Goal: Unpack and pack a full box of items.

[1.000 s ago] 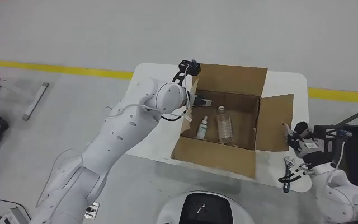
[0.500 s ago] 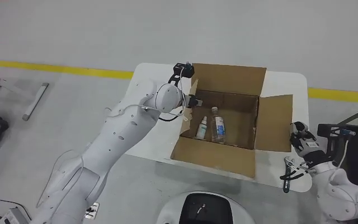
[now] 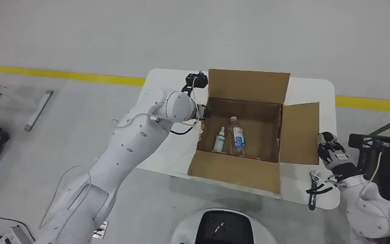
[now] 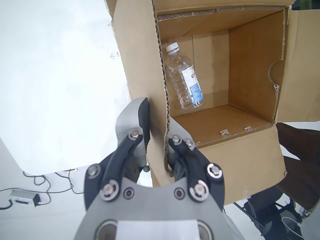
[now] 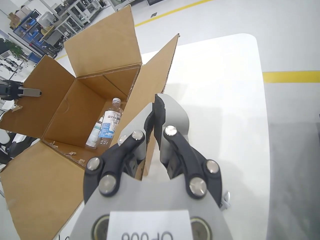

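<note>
While the left gripper [image 4: 157, 119] is clamped on the upright left flap of the box [image 3: 234, 172], one metal finger with a dark pad on each face of the cardboard, the right gripper [image 5: 159, 109] is clamped on the outer edge of the right flap. Box: brown corrugated cardboard, rectangular, raw fluted edges, a rounded notch in one edge. It stands open on a smooth white table [image 3: 163, 85] with rounded corners. Count: one box, four flaps, all open. The far flap stands up, the right and near ones are folded outward, and the left one is held. Two bottles inside, two grippers. Water bottle [image 3: 237, 135]: clear ribbed plastic, white screw cap, blue-and-white label. It lies flat on the box floor, long axis near-to-far, cap toward the far wall. Small bottle [image 3: 219, 140]: white, slimmer and shorter. It lies on the left of the water bottle, roughly parallel and slightly angled, top end also toward the far wall. The two lie just beside each other, can't tell if touching. Both are in the left half of the box. Yellow line [image 3: 61, 75] runs across the grey floor behind the table.
</note>
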Controlling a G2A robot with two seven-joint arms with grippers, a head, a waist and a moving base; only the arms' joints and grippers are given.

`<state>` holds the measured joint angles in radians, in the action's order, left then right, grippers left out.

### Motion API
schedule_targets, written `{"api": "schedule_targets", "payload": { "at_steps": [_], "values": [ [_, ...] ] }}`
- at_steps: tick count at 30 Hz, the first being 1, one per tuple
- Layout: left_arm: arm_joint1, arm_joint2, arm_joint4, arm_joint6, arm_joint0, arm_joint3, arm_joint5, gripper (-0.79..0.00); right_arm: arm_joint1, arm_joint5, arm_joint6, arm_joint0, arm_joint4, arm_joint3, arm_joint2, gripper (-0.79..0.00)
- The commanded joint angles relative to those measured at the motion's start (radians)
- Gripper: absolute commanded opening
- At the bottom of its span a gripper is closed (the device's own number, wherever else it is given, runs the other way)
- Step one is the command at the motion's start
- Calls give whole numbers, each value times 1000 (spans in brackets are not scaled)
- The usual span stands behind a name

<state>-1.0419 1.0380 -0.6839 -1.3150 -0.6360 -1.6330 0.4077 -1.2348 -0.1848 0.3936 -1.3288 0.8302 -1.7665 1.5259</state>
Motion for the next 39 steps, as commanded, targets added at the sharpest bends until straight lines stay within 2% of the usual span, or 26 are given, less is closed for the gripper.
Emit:
{"api": "schedule_targets", "payload": {
  "at_steps": [1,11,20,21,22,23,24,26,29,33,35,36,39],
  "values": [
    [3,17,16,-33,-4,-11,23,-785,1,0,-3,2,-3,-4,6,-785],
    [26,87,43,-73,-59,-35,24,-785,6,-8,3,0,-19,-12,10,-785],
    [52,146,64,-53,-118,-65,44,-785,10,-16,6,0,-9,-1,3,-785],
    [55,146,60,-54,-121,-66,44,-686,10,-17,7,1,-9,0,1,-619],
    [57,147,56,-52,-122,-66,46,-286,10,-16,9,2,-6,1,-1,-314],
    [59,147,54,-49,-122,-65,49,0,11,-16,10,3,-2,1,-2,-172],
    [61,147,54,-47,-121,-66,51,0,11,-15,8,4,0,2,-4,-111],
    [63,145,47,-42,-115,-78,55,0,11,-14,3,6,3,2,-5,-49],
    [67,136,34,-45,-104,-100,52,0,12,-8,-20,4,18,-5,-6,-3],
    [69,124,24,-40,-89,-141,57,0,15,5,-69,1,89,-29,-1,-15],
    [68,116,16,-34,-83,-165,64,0,16,13,-104,-3,132,-42,3,-46],
    [67,115,11,-24,-78,-185,67,0,17,20,-123,-5,177,-49,6,-92],
    [68,91,-49,4,-77,-216,42,0,19,49,-221,-16,304,-68,2,-665]
  ]
}}
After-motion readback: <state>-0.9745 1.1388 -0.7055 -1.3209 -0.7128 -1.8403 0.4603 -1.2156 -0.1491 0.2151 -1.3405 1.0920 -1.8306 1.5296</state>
